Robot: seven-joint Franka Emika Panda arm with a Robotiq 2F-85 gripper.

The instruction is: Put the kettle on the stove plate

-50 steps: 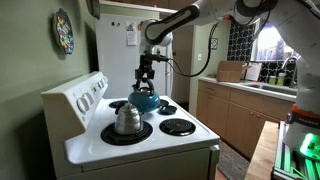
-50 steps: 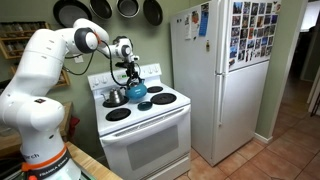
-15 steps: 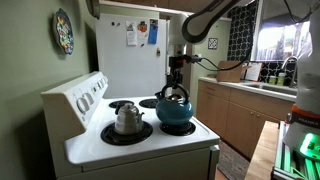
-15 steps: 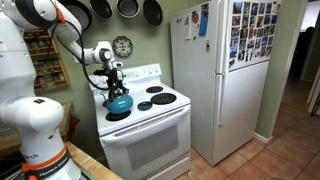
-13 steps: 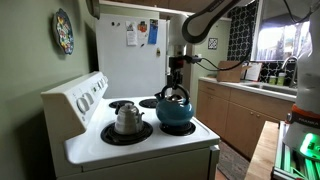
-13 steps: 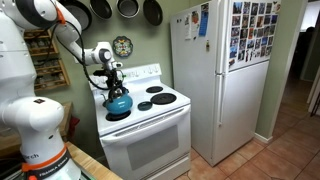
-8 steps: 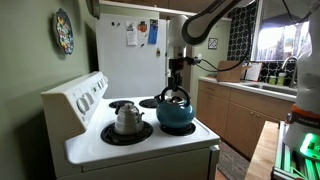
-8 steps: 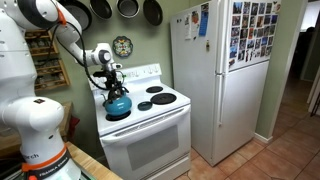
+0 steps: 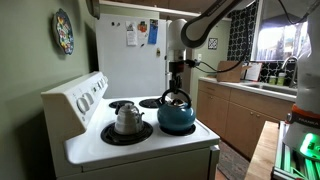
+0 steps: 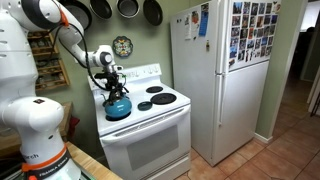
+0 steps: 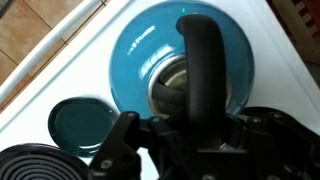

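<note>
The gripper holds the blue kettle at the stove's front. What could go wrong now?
The kettle is near the stove's front edge; released off-centre, it might tip or slide off. The silver kettle stands close beside it, so a sideways move could bump it. The gripper grips the handle; retreating before opening could drag the kettle.

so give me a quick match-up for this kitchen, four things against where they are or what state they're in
Things:
1. kettle
2. silver kettle
3. fridge
4. decorative plate

Places or states:
a. hangs on the wall above the stove
b. teal, its handle held in the gripper
c. stands beside the stove, photos on its side
d. sits on a coil burner close to the control panel, nothing touching it

Pairs: 1-b, 2-d, 3-c, 4-a
</note>
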